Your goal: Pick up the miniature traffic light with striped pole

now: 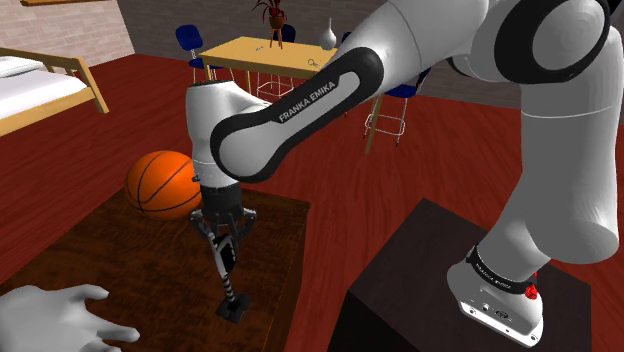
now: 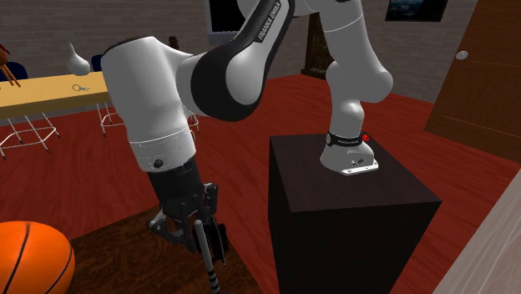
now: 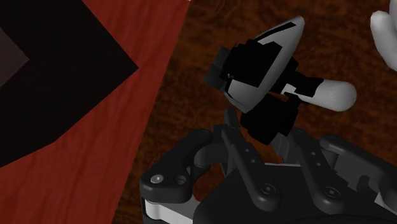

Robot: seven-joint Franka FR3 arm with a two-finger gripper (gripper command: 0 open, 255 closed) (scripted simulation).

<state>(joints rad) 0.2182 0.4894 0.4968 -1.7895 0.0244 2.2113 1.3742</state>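
One step is in hand, as I judge it: the grasp looks made and the lift comes next. The gripper point(image 1: 224, 236) points down over the dark wooden table point(image 1: 110, 250), its black fingers pinching the head of the traffic light point(image 1: 229, 272). The light hangs tilted below them, close to the table's right edge. I cannot tell whether its square black base rests on the top or is clear of it. In the wrist view the head sits right between the fingers, a blocky black box with a pale grey face. The pole is thin and banded black and white.

My next move calls for a slow, straight rise, since the grip is high on a slanted thing that could swing or slip. Farther off, toward the shoulder view's left, a smooth orange basketball point(image 1: 163, 184) with black seams sits on the table. At the near left lies a plain white hand shape point(image 1: 55, 318).
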